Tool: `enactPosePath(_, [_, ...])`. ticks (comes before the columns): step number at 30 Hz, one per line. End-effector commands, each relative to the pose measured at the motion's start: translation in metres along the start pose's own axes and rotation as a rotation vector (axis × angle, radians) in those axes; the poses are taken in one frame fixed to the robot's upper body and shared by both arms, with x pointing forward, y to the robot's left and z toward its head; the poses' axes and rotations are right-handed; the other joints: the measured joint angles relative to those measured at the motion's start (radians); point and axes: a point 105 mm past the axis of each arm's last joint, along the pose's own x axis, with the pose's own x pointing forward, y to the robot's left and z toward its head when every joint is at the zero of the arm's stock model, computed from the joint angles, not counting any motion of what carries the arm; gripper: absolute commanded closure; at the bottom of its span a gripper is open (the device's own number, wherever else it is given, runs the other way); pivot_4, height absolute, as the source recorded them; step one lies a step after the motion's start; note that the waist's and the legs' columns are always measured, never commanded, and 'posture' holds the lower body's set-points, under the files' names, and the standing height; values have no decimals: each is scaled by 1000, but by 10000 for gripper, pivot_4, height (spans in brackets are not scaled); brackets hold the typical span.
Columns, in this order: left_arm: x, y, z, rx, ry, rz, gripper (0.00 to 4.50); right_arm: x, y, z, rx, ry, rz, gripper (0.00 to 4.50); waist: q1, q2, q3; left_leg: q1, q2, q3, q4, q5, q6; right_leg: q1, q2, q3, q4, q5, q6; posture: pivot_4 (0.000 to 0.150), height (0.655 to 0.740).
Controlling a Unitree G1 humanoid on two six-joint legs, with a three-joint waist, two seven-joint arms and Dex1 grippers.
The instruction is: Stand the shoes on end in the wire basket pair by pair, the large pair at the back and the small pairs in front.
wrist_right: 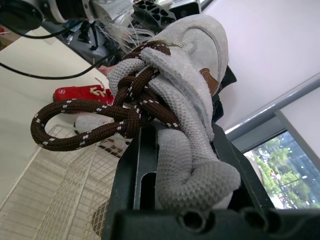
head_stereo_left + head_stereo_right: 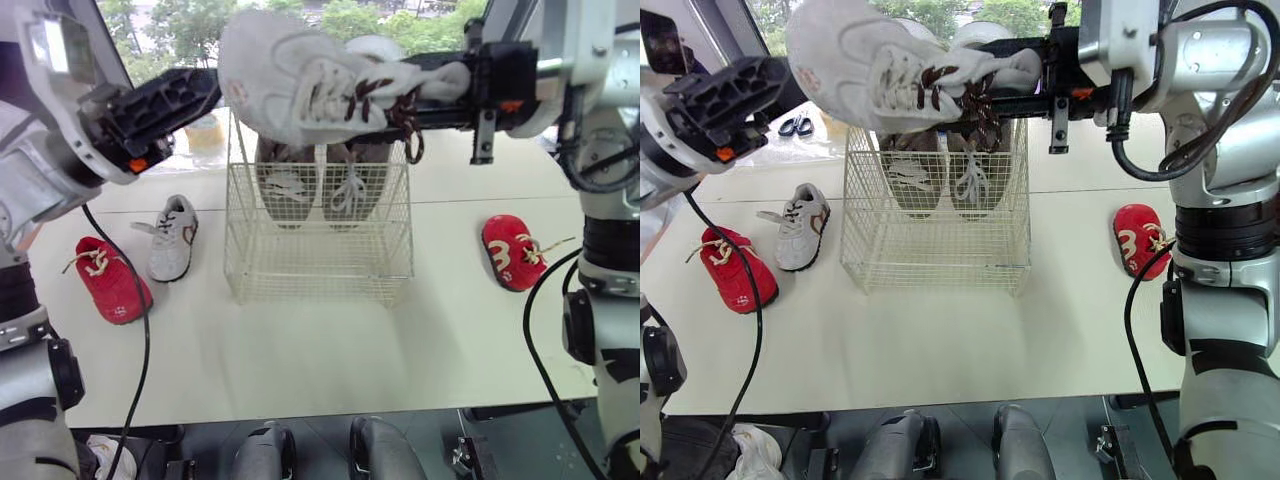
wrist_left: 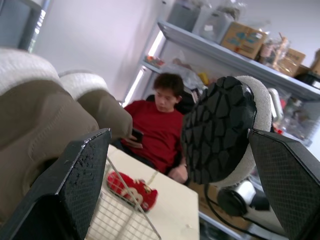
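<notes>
right gripper [image 2: 432, 90] clamps heel collar of white shoe [image 2: 300, 85], holding it sideways above wire basket [image 2: 320, 262] | left gripper [image 2: 205, 92] fingers apart by the toe (likely ready to tip it upright) | large pair [image 2: 320, 185] stands at basket's back

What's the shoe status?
Right gripper shut on white shoe over wire basket; left gripper open by its toe. Large pair upright at back. Two red shoes, one small white shoe on table.
</notes>
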Motion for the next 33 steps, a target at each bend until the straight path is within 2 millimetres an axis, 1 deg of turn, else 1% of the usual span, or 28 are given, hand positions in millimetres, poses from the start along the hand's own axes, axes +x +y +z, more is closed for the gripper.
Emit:
enactPosePath(1, [-1, -15, 13, 72, -2, -40, 0, -7, -14, 10, 27, -41, -92, 38518, 0, 0, 0, 0, 0, 0, 0, 0, 0, 0, 0, 0, 0, 0, 0, 1500, 7400])
enactPosePath(3, [-3, -19, 14, 78, -4, -51, 0, -10, -18, 15, 90, -88, -125, 38518, 2, 0, 0, 0, 0, 0, 0, 0, 0, 0, 0, 0, 0, 0, 0, 1500, 7400])
enactPosePath(5, [-3, -21, 14, 83, -6, -59, 0, -12, -17, 17, 126, -108, -136, 38518, 2, 0, 0, 0, 0, 0, 0, 0, 0, 0, -1, 0, 0, 0, 0, 1500, 7400])
enactPosePath(9, [-6, -23, 17, 97, -20, -45, 0, -11, -12, 17, 167, -125, -146, 38518, 1, 0, 0, 0, 0, 0, 0, 0, 0, 0, -1, 0, 0, 0, 0, 1500, 7400])
enactPosePath(12, [-6, -24, 21, 105, -36, -44, 0, -8, -9, 17, 166, -118, -122, 38518, 1, 0, 0, 0, 0, 0, 0, 0, 0, 0, -1, 0, 0, 0, 0, 1500, 7400])
enactPosePath(17, [7, -27, 15, 85, -22, -114, 0, 3, 1, 8, 149, -92, -63, 38518, 2, 0, 0, 0, 0, 0, 0, 0, 0, 0, -1, 0, 0, 0, 0, 1500, 7400])
enactPosePath(23, [22, -31, 4, 30, 11, -204, 0, 9, 8, 4, 109, -67, -10, 38518, 2, 0, 0, 0, 0, 0, 0, 0, 0, 0, -1, 0, 0, 0, 0, 1500, 7400])
enactPosePath(25, [23, -30, 0, 14, 18, -215, 5530, 10, 9, 4, 104, -68, -5, 38710, 1, 0, 0, 0, 0, 0, 0, 0, 0, 0, -1, 0, 0, 0, 0, 1500, 7400])
enactPosePath(27, [23, -30, -1, -1, 13, -224, 13238, 9, 10, 5, 97, -67, -6, 38710, 1, 0, 0, 0, 0, 0, 0, 0, 0, 0, -1, 0, 1, 0, 0, 1500, 7400])
enactPosePath(30, [23, -31, -1, -7, 8, -235, 28944, 9, 11, 5, 86, -57, -8, 38710, 1, 0, 0, 0, 0, 0, 0, 0, 0, 0, -1, 0, 1, 0, 0, 1500, 7400])
enactPosePath(33, [24, -32, -2, -8, 8, -238, 40603, 8, 12, 5, 76, -47, -9, 38710, 1, 0, 0, 0, 0, -1, 0, 0, 0, 0, -1, 0, 1, 0, 0, 1500, 7400])
